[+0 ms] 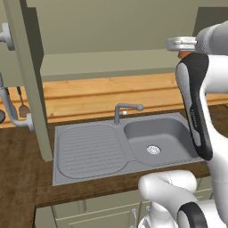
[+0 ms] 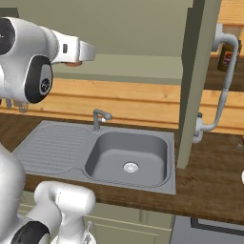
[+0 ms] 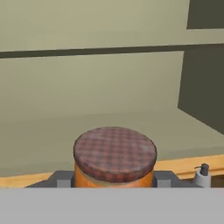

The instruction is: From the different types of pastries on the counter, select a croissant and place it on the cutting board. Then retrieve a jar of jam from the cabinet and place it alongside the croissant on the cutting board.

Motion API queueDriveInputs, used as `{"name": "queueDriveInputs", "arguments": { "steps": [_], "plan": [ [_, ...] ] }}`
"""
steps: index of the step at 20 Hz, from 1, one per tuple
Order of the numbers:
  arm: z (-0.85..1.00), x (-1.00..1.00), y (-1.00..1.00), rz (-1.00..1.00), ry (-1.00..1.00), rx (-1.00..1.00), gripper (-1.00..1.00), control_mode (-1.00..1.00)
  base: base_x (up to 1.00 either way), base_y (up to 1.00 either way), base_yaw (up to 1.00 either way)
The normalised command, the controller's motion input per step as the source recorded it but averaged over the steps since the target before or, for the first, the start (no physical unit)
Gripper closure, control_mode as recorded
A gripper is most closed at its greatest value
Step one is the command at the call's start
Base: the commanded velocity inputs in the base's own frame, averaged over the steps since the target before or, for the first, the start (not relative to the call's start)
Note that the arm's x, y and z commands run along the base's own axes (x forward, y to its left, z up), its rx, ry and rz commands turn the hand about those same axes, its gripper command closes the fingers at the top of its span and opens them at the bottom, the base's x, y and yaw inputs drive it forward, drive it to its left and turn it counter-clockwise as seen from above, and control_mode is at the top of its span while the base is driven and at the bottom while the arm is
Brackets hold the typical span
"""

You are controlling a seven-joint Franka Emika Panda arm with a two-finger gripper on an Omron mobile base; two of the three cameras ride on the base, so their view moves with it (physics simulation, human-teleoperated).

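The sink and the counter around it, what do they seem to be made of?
The sink looks like matte grey metal or composite: even grey, ribbed drainboard, no shine. The counter looks like dark brown wood, going by its grain streaks, though it could be laminate.

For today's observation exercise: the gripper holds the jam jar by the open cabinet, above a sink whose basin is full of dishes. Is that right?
Not quite. The gripper does hold the jam jar by the cabinet, but the sink basin below holds no dishes; the right base view shows just its drain.
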Motion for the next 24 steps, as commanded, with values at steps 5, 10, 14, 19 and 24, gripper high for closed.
{"name": "queueDriveInputs", "arguments": {
  "steps": [5, 10, 14, 19, 24],
  "plan": [
    [0.00, -0.98, 0.28, 0.00, 0.00, 0.00, 1.00, -1.00, 0.00, 0.00, 0.00],
    [0.00, -0.73, 0.22, 0.00, 0.00, 0.00, 1.00, -1.00, 0.00, 0.00, 0.00],
    [0.00, -0.38, 0.11, 0.00, 0.00, 0.00, 1.00, -1.00, 0.00, 0.00, 0.00],
    [0.00, -0.11, 0.06, 0.00, 0.02, 0.00, 1.00, 1.00, -0.03, 0.01, 0.00],
    [0.00, 0.00, 0.00, 0.00, 0.00, 0.00, 1.00, 1.00, -0.70, 0.07, 0.00]
  ]
}}
